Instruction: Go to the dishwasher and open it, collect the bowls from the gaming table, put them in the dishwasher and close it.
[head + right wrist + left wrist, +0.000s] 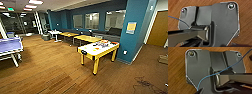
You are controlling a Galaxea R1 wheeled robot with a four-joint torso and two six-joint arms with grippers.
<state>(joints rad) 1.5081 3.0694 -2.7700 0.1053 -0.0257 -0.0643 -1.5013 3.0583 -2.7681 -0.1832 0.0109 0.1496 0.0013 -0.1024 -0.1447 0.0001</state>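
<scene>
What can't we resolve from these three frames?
- Head view: the items on the gaming table are too small and blurred to tell bowls from boxes.
- Head view: the blue table is cut off by the picture's edge.
- Both wrist views: wooden floor surrounds the robot's own plate; whether either claw is open can't be told.

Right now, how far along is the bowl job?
Early on. Done: nothing that shows; the dishwasher's state cannot be told from here. In hand: the gaming table stands ahead across the wood floor, colourful items on its white top. Left: collecting the bowls, loading, closing.
</scene>
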